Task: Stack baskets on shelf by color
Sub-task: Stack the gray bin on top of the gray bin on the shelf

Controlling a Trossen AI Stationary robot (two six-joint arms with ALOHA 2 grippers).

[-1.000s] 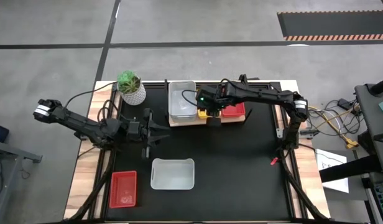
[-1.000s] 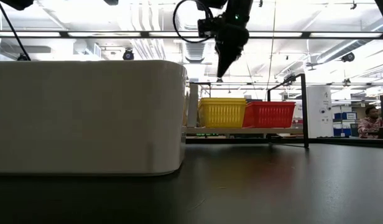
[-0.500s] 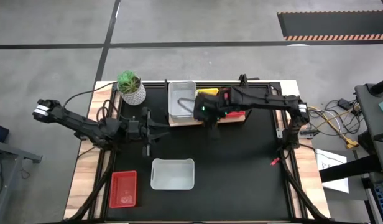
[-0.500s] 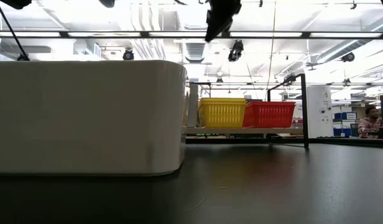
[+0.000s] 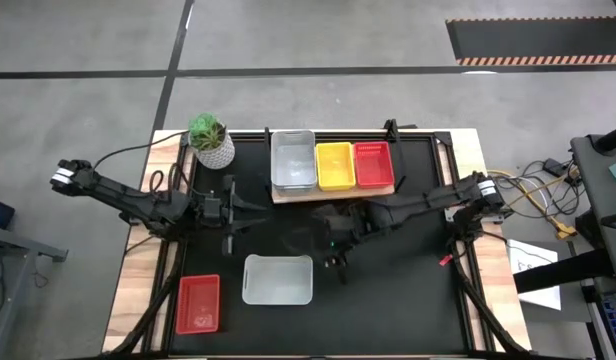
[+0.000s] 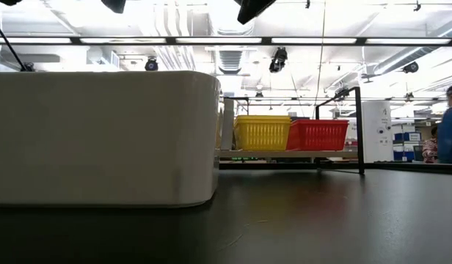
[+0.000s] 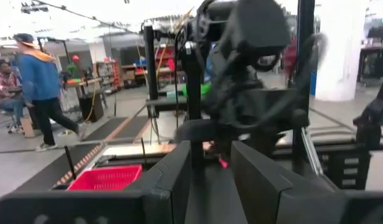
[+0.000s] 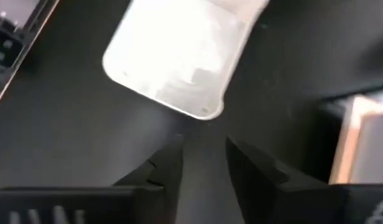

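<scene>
The wood-grain shelf (image 5: 333,192) lies at the mat's far side. On it stand a grey-white basket (image 5: 293,160), a yellow basket (image 5: 335,165) and a red basket (image 5: 373,164), side by side. The low view shows the yellow (image 6: 263,132) and red (image 6: 318,134) ones on the shelf (image 6: 285,154). A loose grey-white basket (image 5: 278,280) and a loose red basket (image 5: 198,303) rest on their bottoms near the table's near edge. My right gripper (image 5: 333,250) hovers open just right of the loose grey-white basket (image 8: 179,56). My left gripper (image 5: 250,207) waits open over the mat's left half.
A white-potted green plant (image 5: 211,140) stands at the far left corner, left of the shelf. A black frame post (image 6: 357,128) rises beside the shelf's right end. Bare black mat (image 5: 408,290) lies to the right of the loose grey-white basket. A person passes in the room behind.
My right gripper has drawn back from above the yellow basket on the shelf. It has swung toward the table's near edge and slightly left, ending beside the loose grey-white basket. The baskets on the shelf have stayed in place.
</scene>
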